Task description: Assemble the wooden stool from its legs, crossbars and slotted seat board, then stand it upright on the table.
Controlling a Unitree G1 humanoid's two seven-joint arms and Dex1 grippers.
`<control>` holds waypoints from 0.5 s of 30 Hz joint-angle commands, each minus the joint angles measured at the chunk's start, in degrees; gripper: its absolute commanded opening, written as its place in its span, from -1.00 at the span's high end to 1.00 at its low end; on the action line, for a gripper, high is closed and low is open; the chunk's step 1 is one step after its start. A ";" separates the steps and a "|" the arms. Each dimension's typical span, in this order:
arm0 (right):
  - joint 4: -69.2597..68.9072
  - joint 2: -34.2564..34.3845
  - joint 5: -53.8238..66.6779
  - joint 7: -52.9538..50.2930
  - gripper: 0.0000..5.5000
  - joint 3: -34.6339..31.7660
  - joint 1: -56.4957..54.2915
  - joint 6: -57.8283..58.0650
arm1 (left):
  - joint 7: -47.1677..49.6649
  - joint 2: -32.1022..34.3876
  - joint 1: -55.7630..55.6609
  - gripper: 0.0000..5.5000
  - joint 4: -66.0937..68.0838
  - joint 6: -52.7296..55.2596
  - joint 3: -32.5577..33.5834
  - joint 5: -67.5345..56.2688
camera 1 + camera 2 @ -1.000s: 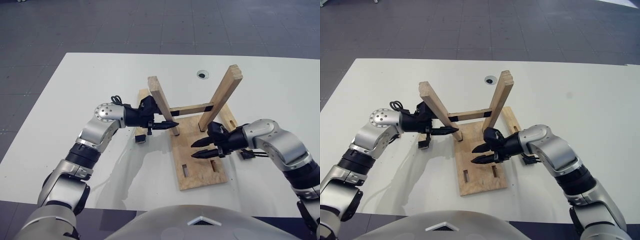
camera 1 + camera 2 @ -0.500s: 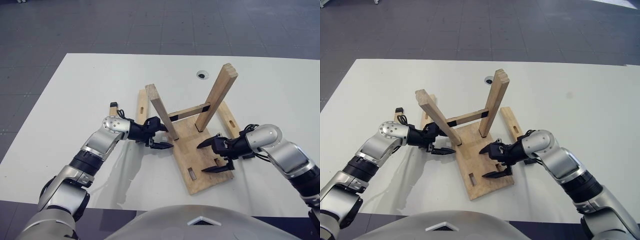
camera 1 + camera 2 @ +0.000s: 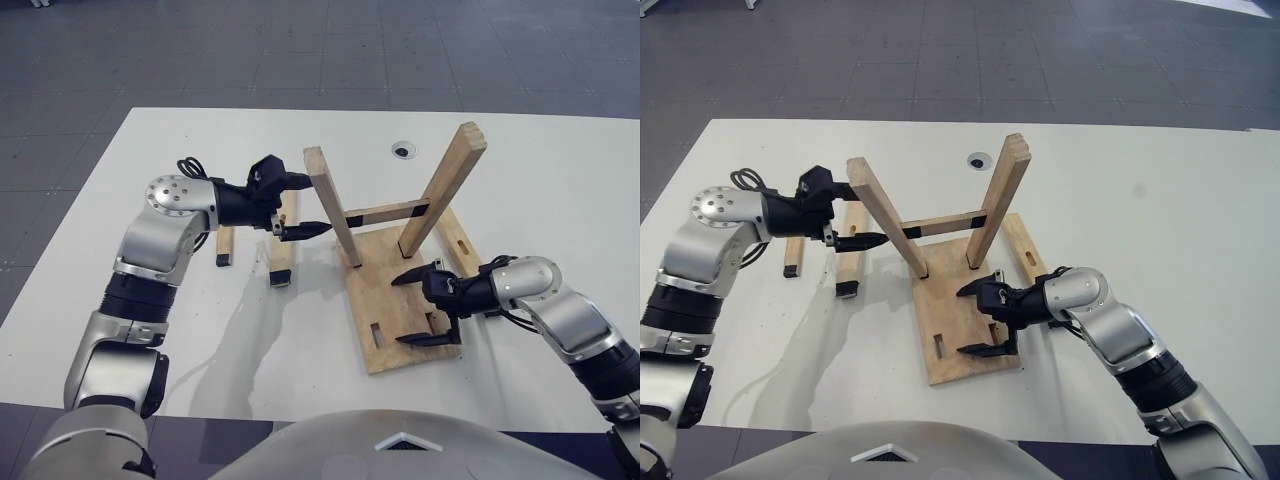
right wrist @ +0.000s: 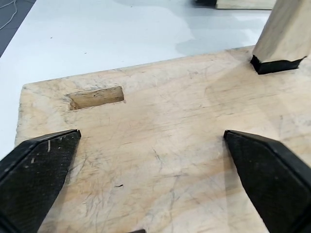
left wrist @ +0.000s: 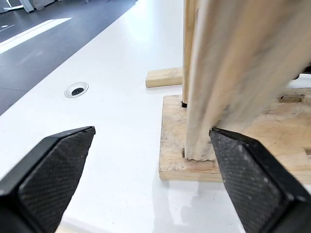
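Roughly halfway: seat board [image 3: 390,325] flat at mid-table, two legs [image 3: 445,185] and a crossbar [image 3: 385,213] standing in its far slots. Left gripper [image 3: 308,205] spread wide just beside the left leg [image 3: 334,210]; right gripper [image 3: 400,312] spread across the board's near edge, holding nothing. Next, likely fetching a loose wooden piece [image 3: 283,240] from left of the board for an empty near slot [image 3: 379,334], minding the standing pair in the way.

Pale wood seat board [image 3: 385,292], black-tipped legs [image 3: 333,207], white table [image 3: 530,180]
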 commanded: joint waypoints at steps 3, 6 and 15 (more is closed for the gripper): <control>4.84 2.07 -5.72 -9.88 -0.99 0.37 2.74 6.66 | -1.06 7.62 3.47 -0.58 -13.36 9.66 8.25 -7.14; 4.31 2.86 -5.18 -11.82 -0.99 0.15 3.19 7.80 | 5.18 6.79 1.26 -0.58 -15.24 14.26 15.00 -10.79; 1.66 3.17 -3.77 -14.36 -0.99 -0.18 4.92 9.96 | 43.55 -11.31 -21.72 -0.58 -20.07 33.72 23.50 -22.99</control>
